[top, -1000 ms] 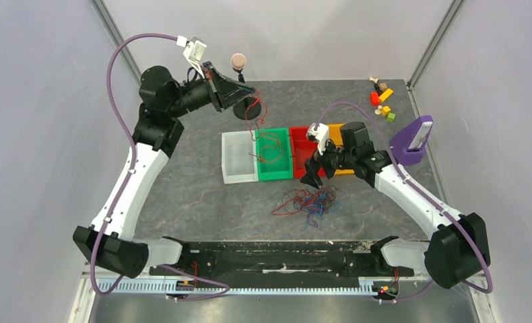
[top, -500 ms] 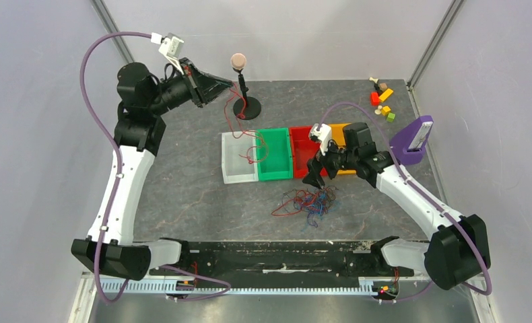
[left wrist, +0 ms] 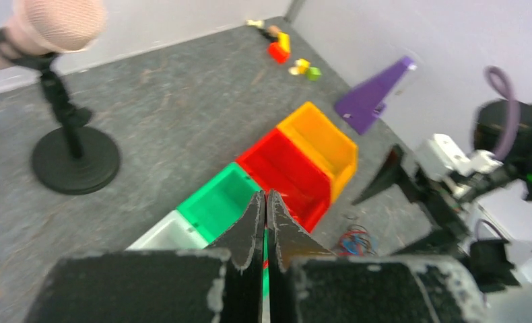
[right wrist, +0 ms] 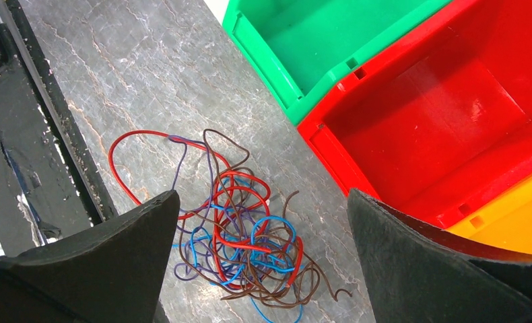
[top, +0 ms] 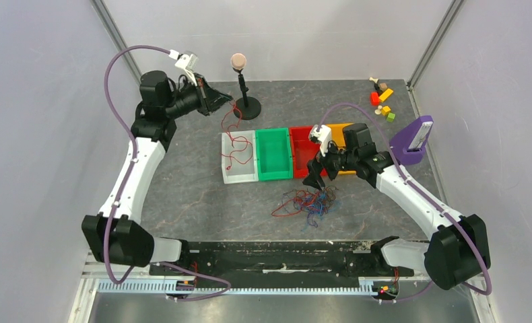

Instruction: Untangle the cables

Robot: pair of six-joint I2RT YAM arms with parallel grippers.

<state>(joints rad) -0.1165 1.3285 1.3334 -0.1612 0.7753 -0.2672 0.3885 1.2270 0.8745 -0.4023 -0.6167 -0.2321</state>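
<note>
A loose tangle of red, blue, purple and brown cables lies on the grey table in front of the bins; it also shows in the right wrist view. My right gripper hovers just above it, open and empty, with the tangle between its fingers in that view. My left gripper is raised at the back left, shut on a thin red cable. The cable hangs from it down into the white bin. A sliver of red shows between the shut fingers.
A green bin, a red bin and an orange bin stand in a row right of the white one. A microphone stand is behind them. Toy blocks and a purple holder are at the back right.
My left gripper has swung left with the red cable, whose hanging end moved from the green bin to the white bin. My right gripper has barely moved.
</note>
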